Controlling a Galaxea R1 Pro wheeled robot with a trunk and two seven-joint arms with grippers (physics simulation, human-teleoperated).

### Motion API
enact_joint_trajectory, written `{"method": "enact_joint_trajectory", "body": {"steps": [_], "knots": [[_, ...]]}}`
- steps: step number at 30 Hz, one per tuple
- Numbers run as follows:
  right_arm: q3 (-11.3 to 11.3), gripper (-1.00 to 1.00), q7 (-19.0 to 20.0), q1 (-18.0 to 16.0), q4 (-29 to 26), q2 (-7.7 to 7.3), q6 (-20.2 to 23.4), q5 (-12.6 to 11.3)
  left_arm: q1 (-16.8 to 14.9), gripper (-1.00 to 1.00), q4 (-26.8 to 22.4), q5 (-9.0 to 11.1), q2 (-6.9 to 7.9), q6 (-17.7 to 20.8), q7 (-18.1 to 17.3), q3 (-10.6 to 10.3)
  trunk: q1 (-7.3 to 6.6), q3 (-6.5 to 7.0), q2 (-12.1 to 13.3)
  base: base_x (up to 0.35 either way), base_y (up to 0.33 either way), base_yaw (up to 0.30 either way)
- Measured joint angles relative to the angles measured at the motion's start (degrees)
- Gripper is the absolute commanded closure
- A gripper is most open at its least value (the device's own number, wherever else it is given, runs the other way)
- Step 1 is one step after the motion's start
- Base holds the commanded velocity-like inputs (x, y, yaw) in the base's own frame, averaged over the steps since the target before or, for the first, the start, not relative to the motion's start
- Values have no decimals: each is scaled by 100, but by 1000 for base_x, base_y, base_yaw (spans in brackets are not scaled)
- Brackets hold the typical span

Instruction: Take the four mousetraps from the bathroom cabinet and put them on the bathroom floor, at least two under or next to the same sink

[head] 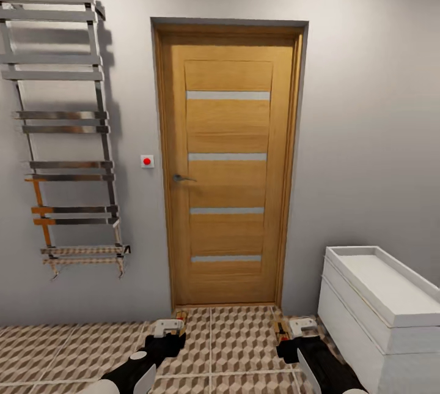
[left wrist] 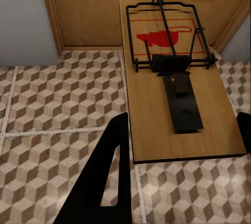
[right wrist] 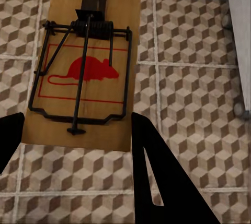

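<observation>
The left gripper, at the lower centre of the head view, is pinching a mousetrap between its fingers; the right gripper beside it is pinching another mousetrap, both hovering over the tiled floor facing the door.

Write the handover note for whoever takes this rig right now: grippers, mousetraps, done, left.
Left gripper: shut on a flat tan wooden mousetrap with dark wire and a red mouse mark, held above the cube-patterned tile floor.
Right gripper: shut on a second such mousetrap, also above the tiles.
The robot faces a closed orange-brown wooden door; a white boxy unit stands to the right.
Done: two traps are in hand.
Left: set both on the floor by the sink, then the other two, whose whereabouts I cannot tell from here.
</observation>
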Motion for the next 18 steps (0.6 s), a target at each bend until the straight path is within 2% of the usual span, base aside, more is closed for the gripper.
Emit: {"method": "enact_joint_trajectory", "body": {"steps": [8,12,18], "knots": [[-1,100,9,0,101,-8,-3,-16,0,100,-3,-2,0,0,0,0,0,27,0,0,0,-278],[-9,100,9,0,158,-19,-4,-151,0,100,-6,-7,0,0,0,0,0,36,0,0,0,-289],[-9,100,1,0,542,-37,-48,-325,0,100,-8,-8,0,0,0,0,0,39,0,0,0,-279]]}}
